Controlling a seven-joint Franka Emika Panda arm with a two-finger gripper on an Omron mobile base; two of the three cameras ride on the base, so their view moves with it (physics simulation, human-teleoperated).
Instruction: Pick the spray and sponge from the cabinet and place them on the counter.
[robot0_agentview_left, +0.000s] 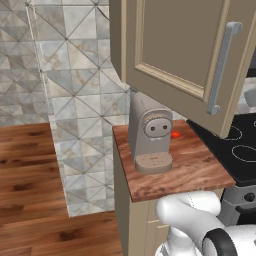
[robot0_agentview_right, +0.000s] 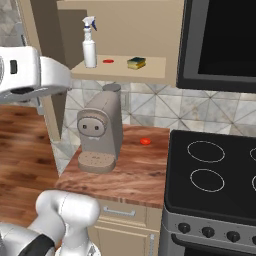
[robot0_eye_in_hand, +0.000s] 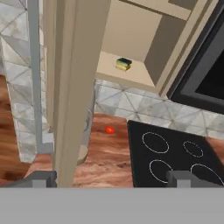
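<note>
The coffee machine (robot0_agentview_right: 99, 134) serves as the landmark; it is standing on the bench (robot0_agentview_right: 131, 170) below the open cabinet (robot0_agentview_left: 182, 55).

Left of the coffee machine in the hand view, the cabinet door (robot0_eye_in_hand: 72, 83) is hanging open, edge-on to the camera. The fingers (robot0_eye_in_hand: 111, 178) are standing spread wide, holding nothing, with the door edge rising just beyond the left one.

Above the coffee machine, the spray (robot0_agentview_right: 89, 42) is standing upright on the cabinet shelf (robot0_agentview_right: 152, 74). Above and right of the coffee machine, the sponge (robot0_agentview_right: 136, 63) is lying flat on the same shelf, with a small red thing (robot0_agentview_right: 108, 61) between it and the spray. Another red thing (robot0_agentview_right: 145, 141) is lying on the bench right of the machine, beside the stovetop (robot0_agentview_right: 215, 175).

Risk: reaching in from here, the hand is likely to strike the door edge. The tall, narrow spray is likely to tip if nudged off-centre.
</note>
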